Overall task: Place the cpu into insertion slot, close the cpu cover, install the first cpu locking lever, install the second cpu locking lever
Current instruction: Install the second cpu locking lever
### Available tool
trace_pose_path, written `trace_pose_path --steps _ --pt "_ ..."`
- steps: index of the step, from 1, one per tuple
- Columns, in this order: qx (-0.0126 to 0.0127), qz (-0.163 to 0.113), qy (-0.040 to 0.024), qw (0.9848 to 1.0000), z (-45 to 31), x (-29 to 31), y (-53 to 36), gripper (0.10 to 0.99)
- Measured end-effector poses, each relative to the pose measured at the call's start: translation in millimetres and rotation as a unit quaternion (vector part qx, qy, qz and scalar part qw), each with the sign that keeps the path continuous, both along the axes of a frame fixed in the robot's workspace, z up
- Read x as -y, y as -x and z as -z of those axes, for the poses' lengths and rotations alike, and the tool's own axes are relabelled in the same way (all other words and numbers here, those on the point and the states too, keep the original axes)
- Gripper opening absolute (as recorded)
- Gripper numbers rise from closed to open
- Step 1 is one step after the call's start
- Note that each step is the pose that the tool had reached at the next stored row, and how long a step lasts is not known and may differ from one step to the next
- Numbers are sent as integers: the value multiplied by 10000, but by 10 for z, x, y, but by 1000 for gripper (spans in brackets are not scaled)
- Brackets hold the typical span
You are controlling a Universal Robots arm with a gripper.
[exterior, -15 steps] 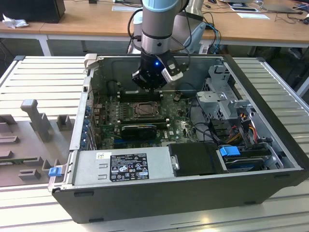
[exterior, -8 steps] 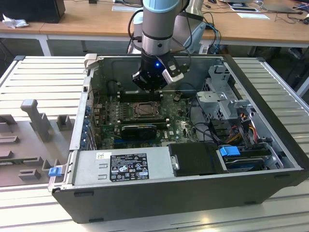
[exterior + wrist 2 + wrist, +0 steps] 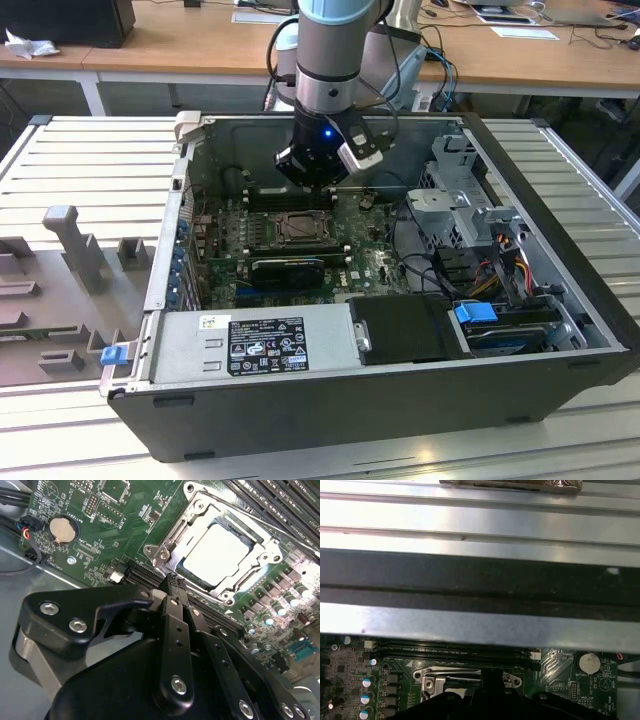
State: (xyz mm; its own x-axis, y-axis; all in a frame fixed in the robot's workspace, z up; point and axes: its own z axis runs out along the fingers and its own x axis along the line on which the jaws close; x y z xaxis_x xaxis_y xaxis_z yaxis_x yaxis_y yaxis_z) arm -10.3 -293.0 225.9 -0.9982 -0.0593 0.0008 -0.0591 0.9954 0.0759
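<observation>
Black gripper (image 3: 170,587) hides the cpu cover's (image 3: 192,522) near edge, cpu (image 3: 217,552) seated.

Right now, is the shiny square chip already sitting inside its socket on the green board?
Yes, in the second wrist view the cpu lies flat inside the insertion slot, framed by the cpu cover.
</observation>
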Motion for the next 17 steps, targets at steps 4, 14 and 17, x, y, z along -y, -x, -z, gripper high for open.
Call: trace_pose_path --steps 4,14,17 --pt "-1 0 1 10000 1 18 0 106" --pt "0 0 1 10000 15 101 -4 106" --pt "-1 0 1 10000 15 128 -4 106"
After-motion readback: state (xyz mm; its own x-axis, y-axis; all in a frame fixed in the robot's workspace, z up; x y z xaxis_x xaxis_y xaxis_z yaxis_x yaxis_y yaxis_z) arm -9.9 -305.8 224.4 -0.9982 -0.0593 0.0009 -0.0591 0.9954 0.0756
